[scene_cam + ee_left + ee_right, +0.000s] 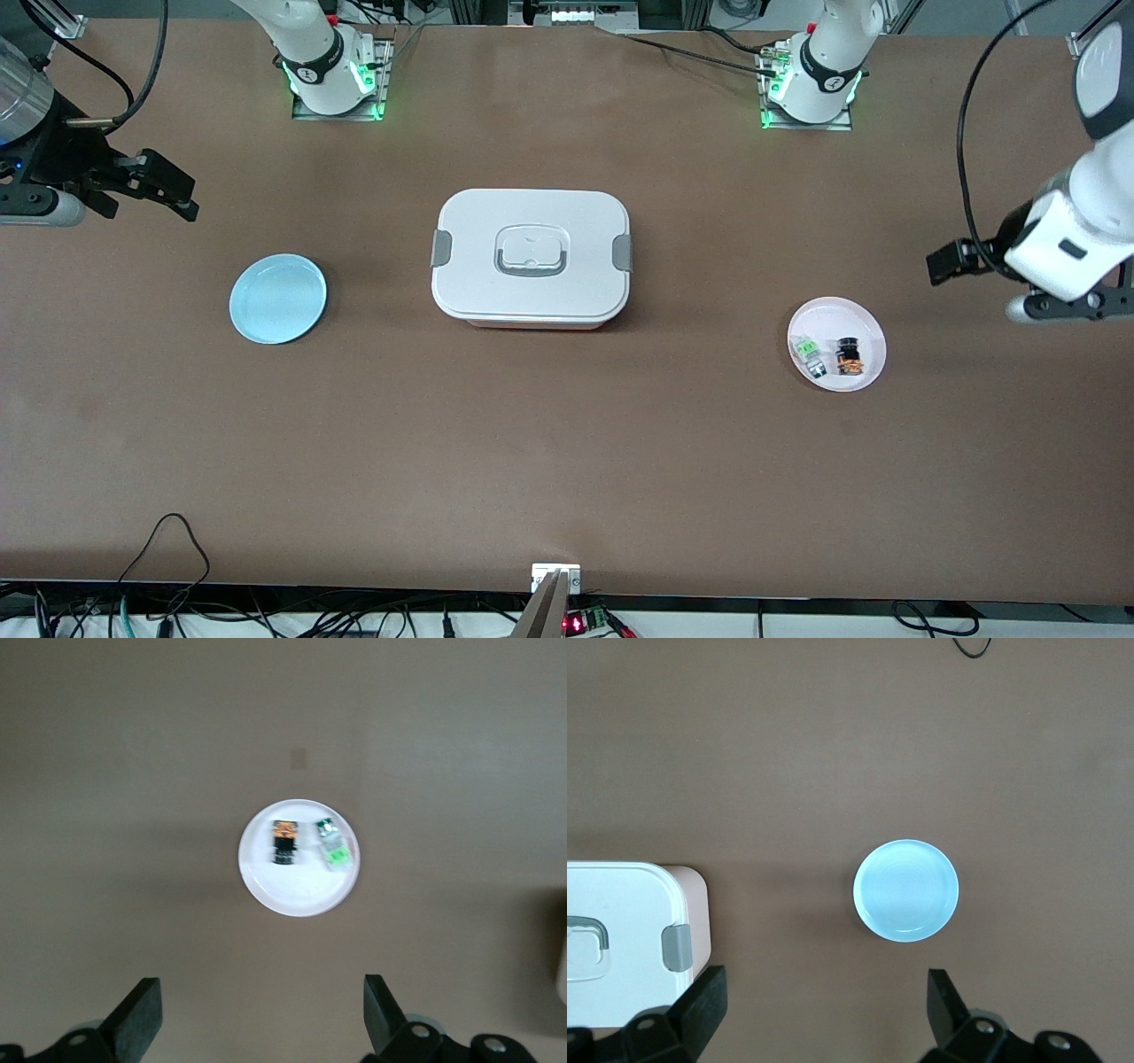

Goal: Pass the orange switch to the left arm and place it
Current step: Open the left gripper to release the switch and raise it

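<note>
Orange switch (850,356): lying in the pink plate (865,317) toward the left arm's end of the table, nothing touching it; also showing in the left wrist view (283,842).

Left end effector (941,263): hanging in the air over bare table at the left arm's end, empty, its fingers (137,1017) standing spread wide; the pink plate is showing between them in the left wrist view, well below.

Right end effector (168,190): hanging in the air over bare table at the right arm's end, empty, its fingers (702,1001) also standing spread wide; the blue plate is sitting between them in the right wrist view.

Green-and-clear component (810,354): lying in the same pink plate, just beside the orange switch on the side toward the box, the two apart.

Pink plate: sitting flat on the table, nearer the front camera than the left end effector's spot.

Box (532,257): standing in the middle of the table between the two plates, lid on, grey clips (441,248) showing at both ends, well apart from each plate.

Blue plate (277,298): sitting flat toward the right arm's end of the table, holding nothing.

Table (567,478): brown, carrying the box and both plates.
</note>
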`<state>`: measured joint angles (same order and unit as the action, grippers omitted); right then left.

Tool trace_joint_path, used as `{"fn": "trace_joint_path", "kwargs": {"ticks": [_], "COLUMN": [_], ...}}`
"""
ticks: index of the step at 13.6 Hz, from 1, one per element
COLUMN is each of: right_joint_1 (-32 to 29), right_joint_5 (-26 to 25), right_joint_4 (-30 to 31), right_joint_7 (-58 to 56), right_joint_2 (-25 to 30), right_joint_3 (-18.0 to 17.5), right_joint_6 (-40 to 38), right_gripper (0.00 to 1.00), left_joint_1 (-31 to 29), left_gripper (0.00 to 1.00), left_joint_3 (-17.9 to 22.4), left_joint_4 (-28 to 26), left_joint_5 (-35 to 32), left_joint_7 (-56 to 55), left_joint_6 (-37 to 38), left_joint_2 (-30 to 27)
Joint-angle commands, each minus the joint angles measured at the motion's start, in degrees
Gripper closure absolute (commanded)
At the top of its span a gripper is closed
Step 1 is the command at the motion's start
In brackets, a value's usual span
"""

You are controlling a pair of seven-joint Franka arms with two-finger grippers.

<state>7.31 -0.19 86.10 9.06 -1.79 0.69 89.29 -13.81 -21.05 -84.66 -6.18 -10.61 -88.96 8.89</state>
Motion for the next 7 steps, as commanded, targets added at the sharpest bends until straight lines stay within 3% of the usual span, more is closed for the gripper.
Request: {"fn": "trace_joint_path", "kwargs": {"ticks": [1, 4, 7], "right_joint_1": [0.34, 0.34, 0.34], "right_joint_5": [0.28, 0.37, 1.07], "right_joint_4": [-1.11, -1.11, -1.11], "right_joint_7": [0.52, 0.52, 0.61], "right_joint_2": [-0.15, -0.06, -0.32], "right_joint_3": [2.64, 3.61, 3.61], "right_joint_6": [-3.05, -3.42, -2.8], "right_gripper": [0.0, 0.0, 0.0], "left_joint_1": [3.5, 12.9, 16.7], "left_gripper": [0.0, 0.0, 0.0], "left_joint_3": [3.8, 15.3, 20.77], "left_joint_4": [-0.06, -0.76, -4.18], "left_joint_5": [3.97, 7.4, 7.5], "left_joint_7": [0.94, 1.29, 6.54], "left_joint_6": [1.16, 1.16, -0.06], "left_joint_2": [-3.87, -7.57, -10.29]}}
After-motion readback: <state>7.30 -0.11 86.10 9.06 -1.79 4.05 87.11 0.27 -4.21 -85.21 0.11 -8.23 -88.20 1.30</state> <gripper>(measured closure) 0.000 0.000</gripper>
